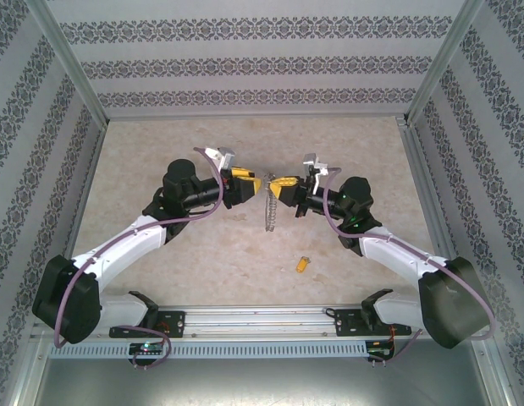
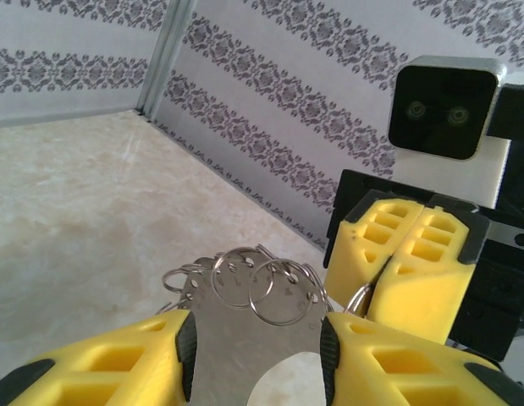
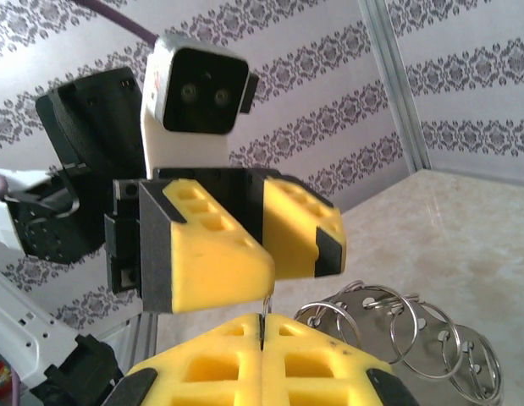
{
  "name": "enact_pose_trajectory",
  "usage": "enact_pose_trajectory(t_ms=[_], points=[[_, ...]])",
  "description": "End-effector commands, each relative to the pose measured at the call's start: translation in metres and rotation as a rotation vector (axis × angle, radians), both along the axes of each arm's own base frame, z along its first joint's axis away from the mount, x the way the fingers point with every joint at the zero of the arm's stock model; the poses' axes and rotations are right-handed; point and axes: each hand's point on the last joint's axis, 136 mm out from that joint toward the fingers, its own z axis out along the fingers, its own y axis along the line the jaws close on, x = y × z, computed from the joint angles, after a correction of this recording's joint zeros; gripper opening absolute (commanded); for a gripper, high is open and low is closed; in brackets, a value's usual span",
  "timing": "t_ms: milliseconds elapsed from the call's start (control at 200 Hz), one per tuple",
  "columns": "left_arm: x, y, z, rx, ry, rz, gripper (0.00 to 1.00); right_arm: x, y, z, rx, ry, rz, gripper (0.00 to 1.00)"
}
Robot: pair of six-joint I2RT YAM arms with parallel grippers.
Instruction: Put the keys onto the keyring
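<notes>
Above mid-table, the left gripper is part open and empty beside the grey metal keyring; the keyring is a flat plate carrying at least four small wire rings. The right gripper, tip to tip with the left, pinches a thin loop of the keyring. One yellow-headed key lies on the beige table towards the arm bases, well apart. There is bare surface all round, and the patterned walls stand well clear.
</notes>
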Motion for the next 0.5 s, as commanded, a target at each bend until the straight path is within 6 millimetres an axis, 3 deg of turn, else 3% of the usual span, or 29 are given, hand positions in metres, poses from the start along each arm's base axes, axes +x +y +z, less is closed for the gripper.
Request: enact_pose_trajectory(t_ms=[0, 220, 495], points=[[-0.007, -0.002, 0.023, -0.091, -0.037, -0.044, 0.44, 0.003, -0.004, 0.025, 0.082, -0.067, -0.016, 0.0], [-0.015, -0.007, 0.032, -0.18, -0.019, -0.112, 0.35, 0.01, -0.004, 0.027, 0.127, -0.052, -0.023, 0.0], [-0.012, -0.009, 0.027, -0.196, 0.019, -0.114, 0.35, 0.018, -0.001, 0.023, 0.159, -0.019, -0.02, 0.0]])
